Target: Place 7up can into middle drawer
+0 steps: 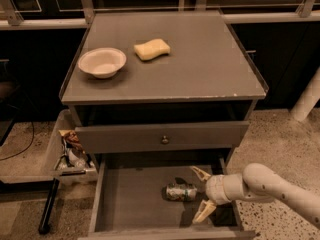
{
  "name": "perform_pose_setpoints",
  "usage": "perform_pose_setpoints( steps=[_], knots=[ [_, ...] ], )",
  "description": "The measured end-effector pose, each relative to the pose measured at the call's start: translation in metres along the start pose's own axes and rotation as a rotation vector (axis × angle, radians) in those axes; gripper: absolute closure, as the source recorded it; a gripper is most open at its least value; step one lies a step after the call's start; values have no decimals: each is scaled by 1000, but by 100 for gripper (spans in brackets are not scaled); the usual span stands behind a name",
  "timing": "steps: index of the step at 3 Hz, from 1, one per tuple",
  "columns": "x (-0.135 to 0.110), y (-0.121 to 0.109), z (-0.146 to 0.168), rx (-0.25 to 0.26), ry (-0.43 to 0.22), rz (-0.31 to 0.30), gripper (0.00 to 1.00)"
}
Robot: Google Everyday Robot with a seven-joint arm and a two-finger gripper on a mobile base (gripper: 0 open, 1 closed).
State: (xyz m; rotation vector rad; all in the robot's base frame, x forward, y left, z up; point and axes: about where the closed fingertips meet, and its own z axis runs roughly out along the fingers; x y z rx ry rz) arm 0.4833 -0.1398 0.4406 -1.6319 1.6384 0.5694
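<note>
The 7up can (181, 191), silvery with green markings, lies on its side on the floor of the open middle drawer (130, 204). My gripper (201, 194) is inside the drawer just to the right of the can. Its two pale fingers are spread wide apart, one above and one below, and the can lies free just off their tips. My white arm (272, 186) reaches in from the right.
On the cabinet top (200, 69) sit a white bowl (101, 62) and a yellow sponge (152, 49). A shut drawer front with a round knob (164, 140) is above the open drawer. A bin with wrappers (70, 151) stands at the left.
</note>
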Motion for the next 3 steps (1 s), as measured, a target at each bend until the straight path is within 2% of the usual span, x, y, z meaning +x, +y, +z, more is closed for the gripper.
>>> perform_pose_setpoints(
  steps=[1, 3],
  knots=[
    [-15, 12, -42, 16, -6, -32, 0],
    [-66, 24, -127, 46, -39, -129, 0]
  ],
)
